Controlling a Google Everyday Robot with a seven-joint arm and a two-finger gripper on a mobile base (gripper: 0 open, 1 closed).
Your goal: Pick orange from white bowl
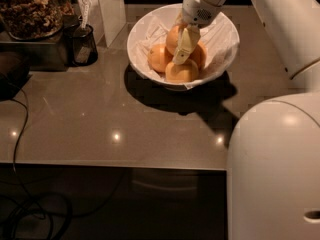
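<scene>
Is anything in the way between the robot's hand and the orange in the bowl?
No, nothing visible. The gripper is down inside the white bowl, right against the orange, with other fruit crowded beside it.

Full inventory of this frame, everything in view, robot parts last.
white bowl: 1, white, paper-lined, counter top centre
oranges: about 3, orange, in bowl
paler fruit: 1, yellowish, bowl front
mesh cup: 1, dark, left of bowl
container: 1, clear, brown contents, top left
cables: several, dark, lower left
counter: 1, grey-brown
arm: 1, white, reaching from right
claw: 1, pale, down in bowl among fruit
</scene>
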